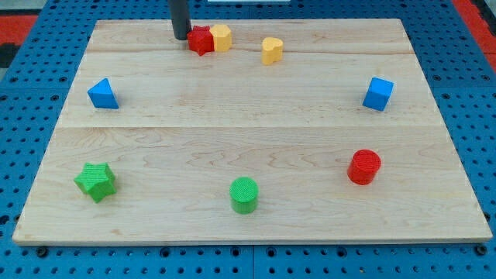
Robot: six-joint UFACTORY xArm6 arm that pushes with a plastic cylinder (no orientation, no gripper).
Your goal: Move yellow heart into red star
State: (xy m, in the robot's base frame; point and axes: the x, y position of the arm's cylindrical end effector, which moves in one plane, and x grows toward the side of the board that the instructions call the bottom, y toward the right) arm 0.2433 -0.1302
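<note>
Wooden tabletop (248, 139) fills frame. No claw on this rig, just a rod; my tip (180, 36) sits upper left, touching red star (201, 39). Yellow heart (272, 50) lies right of both, apart, beyond another yellow block (222, 37).

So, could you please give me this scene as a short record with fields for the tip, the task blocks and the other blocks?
tip: my tip at the view's top, just left of the red star
red star: touching a yellow block on its right
yellow heart: apart from the red star, to the right of the pair
blue blocks: triangle at left, cube at right
green blocks: star, cylinder
red cylinder: at lower right
</note>
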